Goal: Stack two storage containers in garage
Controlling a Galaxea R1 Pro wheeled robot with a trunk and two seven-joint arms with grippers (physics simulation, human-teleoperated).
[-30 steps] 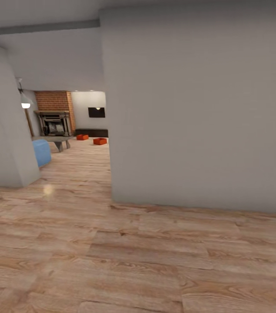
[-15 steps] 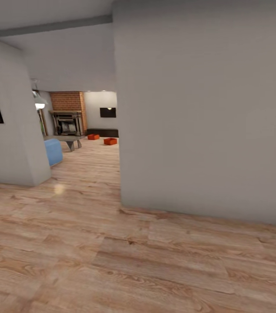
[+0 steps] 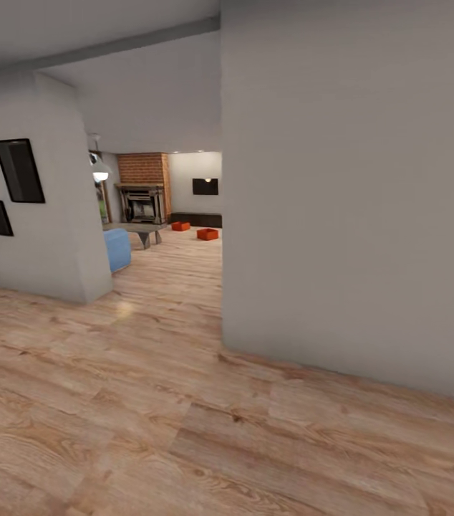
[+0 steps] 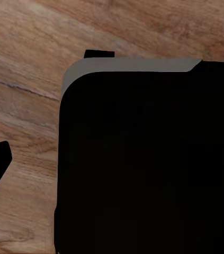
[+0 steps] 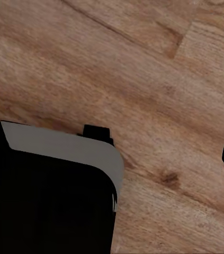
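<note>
Two storage containers point(image 3: 180, 226) point(image 3: 208, 234); three wall frames point(image 3: 19, 170).

Pale wood planks point(image 3: 148, 401) with brown grain streaks are covering the ground, showing warmer and darker brown in the left wrist view point(image 4: 21, 106) and the right wrist view point(image 5: 159, 79). Plain grey-white walls point(image 3: 356, 201) are framing the opening. Two orange-red storage containers point(image 3: 208, 234) point(image 3: 180, 226) are glowing far off. A red-brick chimney point(image 3: 145, 168) is rising over a dark fireplace point(image 3: 141, 204). A light blue sofa point(image 3: 117, 249) is showing beside black frames point(image 3: 19, 170). A black body with a grey edge point(image 4: 133, 64) is showing dark against the planks.
</note>
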